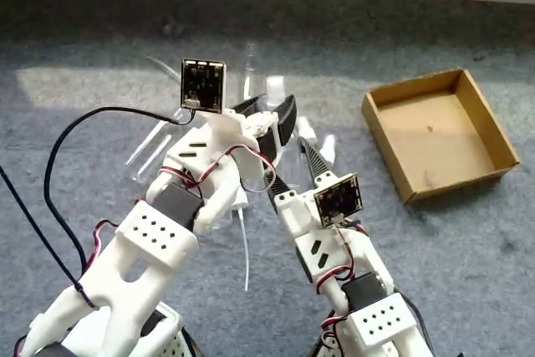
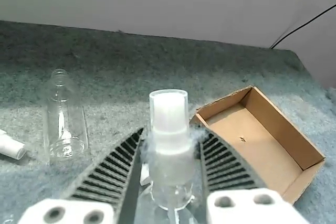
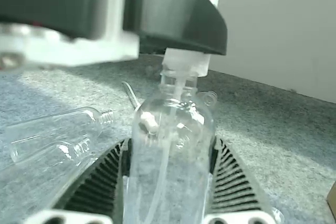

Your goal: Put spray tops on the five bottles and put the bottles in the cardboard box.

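My left gripper (image 2: 170,156) is shut on a white spray top (image 2: 168,121), whose dip tube runs down into a clear bottle (image 3: 170,156). That bottle stands upright with my right gripper (image 3: 168,187) shut on its body. The spray top (image 3: 181,64) sits at the bottle's neck, directly under the left gripper's black fingers (image 3: 173,14). In the high view both grippers meet mid-table, the left gripper (image 1: 272,127) just above the right gripper (image 1: 311,156). The cardboard box (image 1: 493,123) lies open to the right, with nothing inside.
Clear uncapped bottles (image 1: 155,152) lie on the grey carpet left of the grippers, and another bottle (image 2: 65,119) lies beyond them. A loose spray top with a long tube (image 1: 242,240) rests between the arms. A further spray top (image 2: 10,148) lies near the far bottle.
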